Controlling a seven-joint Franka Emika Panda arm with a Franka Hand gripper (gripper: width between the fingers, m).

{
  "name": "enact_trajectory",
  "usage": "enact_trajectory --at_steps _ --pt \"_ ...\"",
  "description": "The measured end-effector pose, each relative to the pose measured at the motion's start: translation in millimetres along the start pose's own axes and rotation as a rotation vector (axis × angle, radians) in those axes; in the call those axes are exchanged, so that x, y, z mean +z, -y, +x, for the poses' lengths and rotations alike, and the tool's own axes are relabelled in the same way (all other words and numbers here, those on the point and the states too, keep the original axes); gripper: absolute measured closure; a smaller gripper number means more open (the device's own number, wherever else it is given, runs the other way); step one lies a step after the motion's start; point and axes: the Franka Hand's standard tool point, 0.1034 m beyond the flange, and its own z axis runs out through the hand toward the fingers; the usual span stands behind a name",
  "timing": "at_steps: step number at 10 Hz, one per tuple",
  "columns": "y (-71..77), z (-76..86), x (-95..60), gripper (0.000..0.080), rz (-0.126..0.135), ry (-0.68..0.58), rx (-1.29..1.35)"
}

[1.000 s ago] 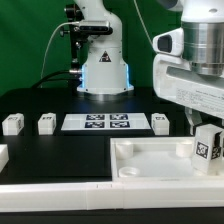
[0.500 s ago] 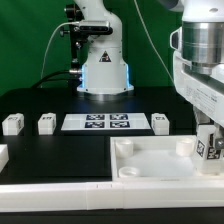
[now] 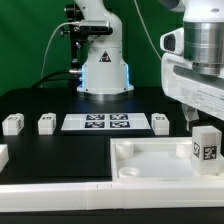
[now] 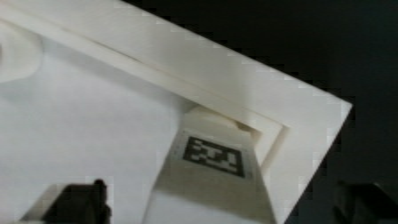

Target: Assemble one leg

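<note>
Black tabletop fills the scene, with a green backdrop behind the arm's base. Three spare legs [image 3: 12, 123] and the marker board [image 3: 103, 122] lie in a row behind the white tray-like part [image 3: 150, 163]. One leg [image 3: 205, 148] stands upright in the tray's corner socket at the exterior view's right, tag facing out (the wrist view shows it at that corner too, [image 4: 222, 160]). Above it, the gripper [image 3: 200, 118] hovers with its jaws apart, the dark fingertips [image 4: 79, 203] flanking the post without touching. I judge the leg inserted and released; whether it is fully seated or needs another twist cannot be told.
</note>
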Motion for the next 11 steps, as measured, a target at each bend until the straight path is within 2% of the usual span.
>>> enact_trajectory --at_steps 7,10,11 --pt "-2.1 3.7 2.3 0.0150 -0.011 -0.005 -0.885" --pt "-2.8 5.6 2.2 0.0150 -0.014 -0.005 -1.181" --pt "-2.7 5.6 2.2 0.0150 -0.012 -0.004 -1.208"
